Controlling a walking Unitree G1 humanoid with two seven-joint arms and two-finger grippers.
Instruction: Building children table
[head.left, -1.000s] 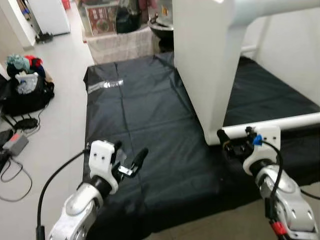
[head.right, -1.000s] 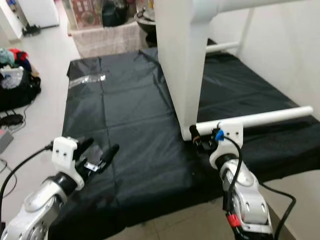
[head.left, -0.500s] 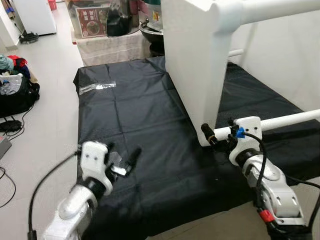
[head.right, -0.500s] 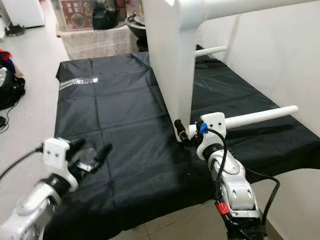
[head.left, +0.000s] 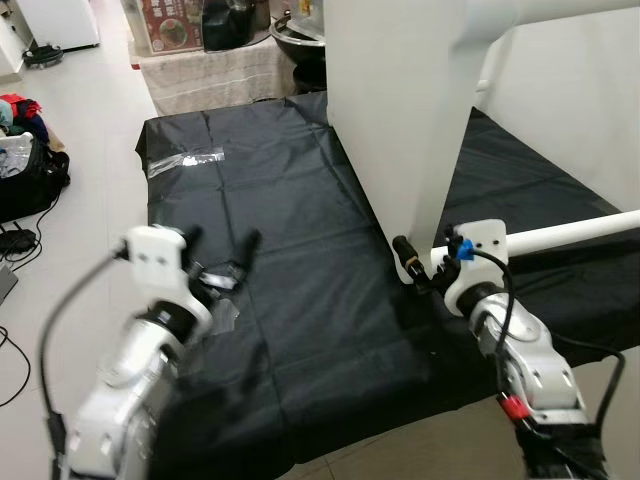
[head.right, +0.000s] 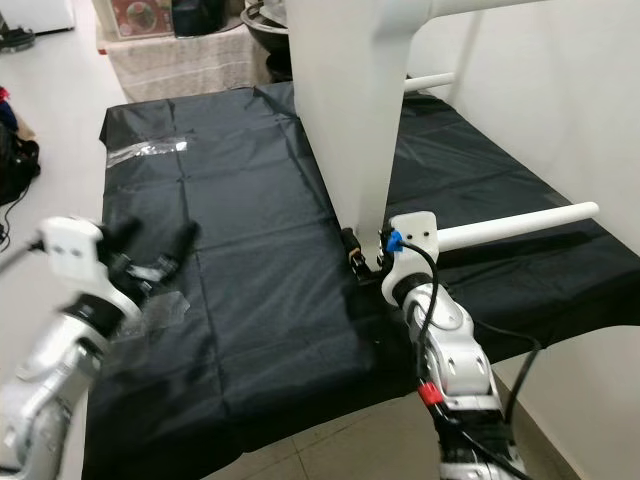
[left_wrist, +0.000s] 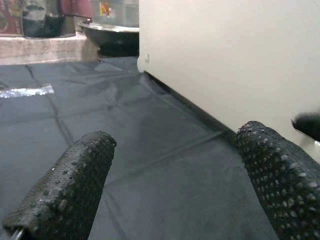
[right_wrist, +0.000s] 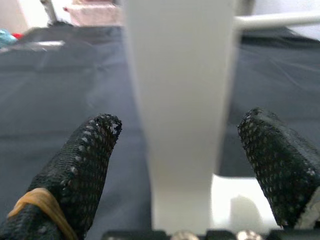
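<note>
Children's table, white, stands on its side on a black sheet spread over a raised surface; its broad flat top is upright, and white round legs stick out to the robot's right.

Right tool sits low at the near bottom corner of the upright tabletop. Fingers apart, one on each side of the white edge, which lies in the gap between them. Whether the pads touch the panel cannot be told.

Left tool is raised over the sheet, well apart from the table, to the robot's left. Fingers spread wide with nothing between them. A crumpled clear plastic wrapper lies on the sheet just below this tool.

A second strip of clear plastic lies farther off on the sheet.
</note>
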